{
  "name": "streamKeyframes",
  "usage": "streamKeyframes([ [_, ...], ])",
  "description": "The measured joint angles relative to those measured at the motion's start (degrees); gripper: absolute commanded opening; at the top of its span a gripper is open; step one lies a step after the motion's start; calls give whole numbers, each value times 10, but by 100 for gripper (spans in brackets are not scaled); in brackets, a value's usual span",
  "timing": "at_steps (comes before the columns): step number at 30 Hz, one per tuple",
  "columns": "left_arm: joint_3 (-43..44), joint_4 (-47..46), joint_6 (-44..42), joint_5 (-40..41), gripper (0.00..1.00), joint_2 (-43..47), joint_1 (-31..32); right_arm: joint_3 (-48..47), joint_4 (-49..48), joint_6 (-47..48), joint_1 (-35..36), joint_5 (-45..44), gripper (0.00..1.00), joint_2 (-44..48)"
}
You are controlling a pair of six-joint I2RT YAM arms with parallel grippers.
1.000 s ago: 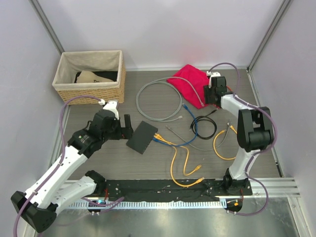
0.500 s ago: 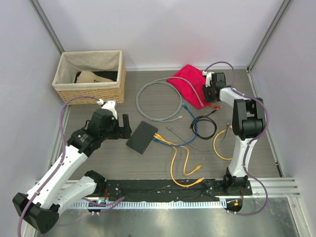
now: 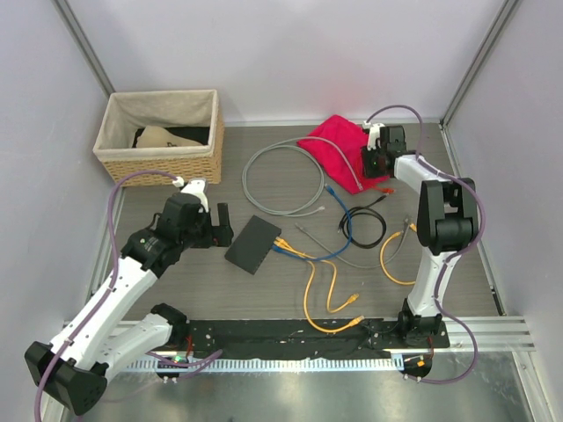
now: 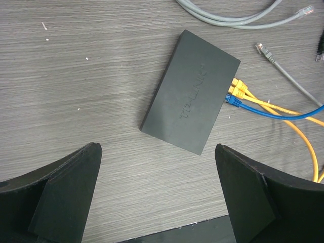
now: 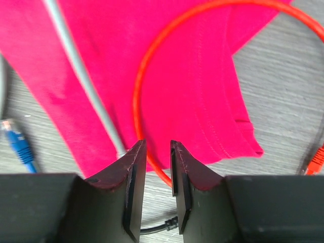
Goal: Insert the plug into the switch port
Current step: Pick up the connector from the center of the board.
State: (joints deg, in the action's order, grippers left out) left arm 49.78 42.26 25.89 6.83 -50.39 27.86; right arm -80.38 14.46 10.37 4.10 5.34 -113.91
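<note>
Switch point(image 4: 191, 105): just ahead of wide-spread, empty left gripper point(image 4: 156, 147); long axis diagonal. Right gripper point(image 5: 157, 144): far, near-closed over orange cable point(image 5: 147, 66), grasp unclear.

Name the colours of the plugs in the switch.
Two yellow plugs, one blue plug; best in left wrist view.

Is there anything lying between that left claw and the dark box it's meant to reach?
Nothing visible. The open left gripper faces the switch across bare table; the yellow cables and blue cable sit at its opposite edge.
</note>
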Motion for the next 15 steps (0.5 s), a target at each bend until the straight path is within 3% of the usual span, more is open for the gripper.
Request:
streamKeyframes([
  [15, -2, 0, 0, -5, 100, 0, -5, 0, 2, -2, 0, 30, 22, -28],
])
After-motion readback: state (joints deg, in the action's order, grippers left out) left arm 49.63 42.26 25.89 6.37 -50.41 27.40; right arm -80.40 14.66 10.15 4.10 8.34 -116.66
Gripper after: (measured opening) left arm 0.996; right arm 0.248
